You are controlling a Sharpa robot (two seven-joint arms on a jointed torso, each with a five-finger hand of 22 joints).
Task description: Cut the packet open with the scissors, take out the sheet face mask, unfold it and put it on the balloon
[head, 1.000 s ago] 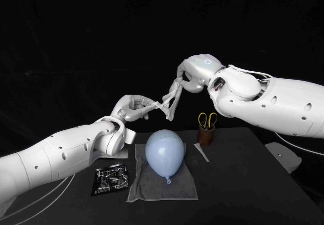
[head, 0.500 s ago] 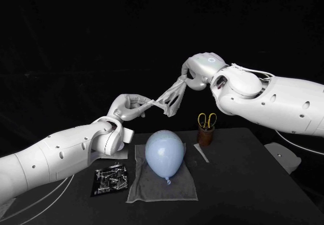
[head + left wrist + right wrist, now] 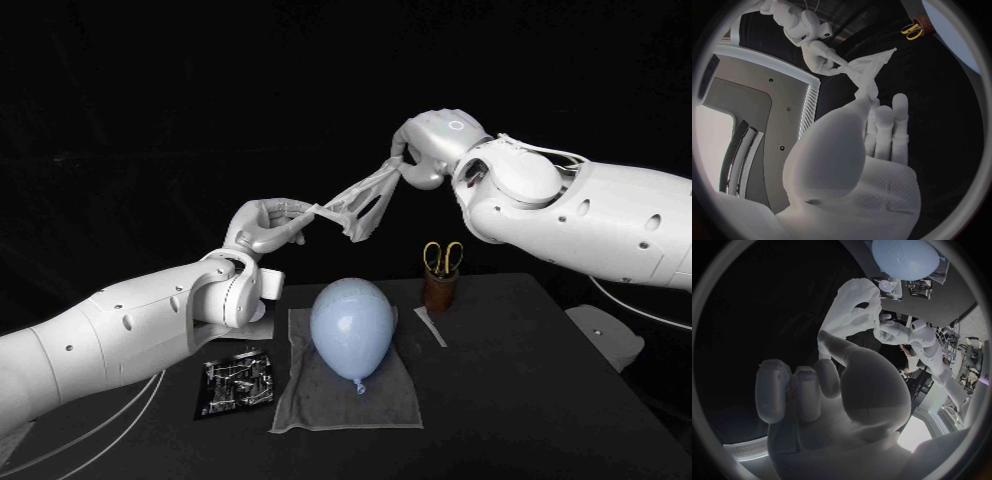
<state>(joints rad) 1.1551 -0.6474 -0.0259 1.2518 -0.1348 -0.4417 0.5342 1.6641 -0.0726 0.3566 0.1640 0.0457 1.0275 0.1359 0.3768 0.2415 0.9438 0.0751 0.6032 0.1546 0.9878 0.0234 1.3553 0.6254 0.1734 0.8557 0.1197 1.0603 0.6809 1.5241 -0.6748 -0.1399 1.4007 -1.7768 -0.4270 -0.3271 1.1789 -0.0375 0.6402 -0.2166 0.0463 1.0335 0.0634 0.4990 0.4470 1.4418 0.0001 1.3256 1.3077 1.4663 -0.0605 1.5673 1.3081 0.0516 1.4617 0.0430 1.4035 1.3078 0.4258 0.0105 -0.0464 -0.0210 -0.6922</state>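
Now we pinch the mask between left hand and right hand, stretched crosswise, well above the balloon.

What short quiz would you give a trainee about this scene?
1. What does the balloon rest on?
2. True or false: the left hand and the right hand both hold the sheet mask in the air.
3. The scissors are: A in a hand; B upright in the brown cup; C on the balloon.
Key: 1 a grey towel; 2 true; 3 B.
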